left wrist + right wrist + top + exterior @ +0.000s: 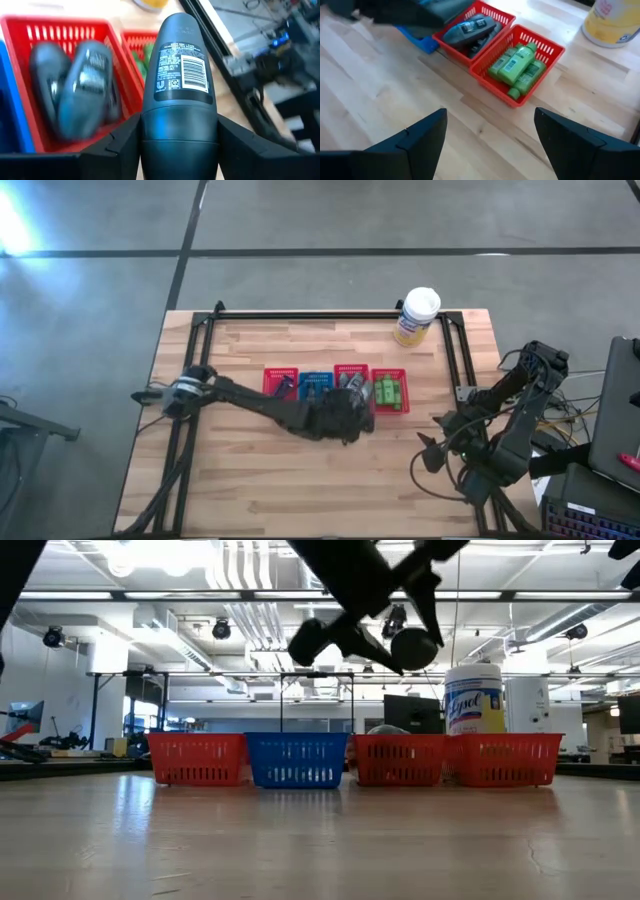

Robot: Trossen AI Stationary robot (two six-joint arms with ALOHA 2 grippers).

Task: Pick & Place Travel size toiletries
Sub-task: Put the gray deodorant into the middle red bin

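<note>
One grey oval bottle (180, 95) was clamped in the left gripper (345, 412) jaws, held over the red basket (352, 370) third from the left, where others already lay. Released off-centre, it'd probably clip the rim and roll onto the desk (300, 480). Right gripper (428, 452) waited at the near right, jaws apart, holding nothing.

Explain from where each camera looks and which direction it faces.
High: above, facing down; both arms, four baskets.
Low: table height, facing level at baskets; an arm overhead.
Left wrist: left gripper holding a grey oval bottle.
Right wrist: open right gripper facing green bottles.
Shared: the white-and-yellow canister in high and low.
</note>
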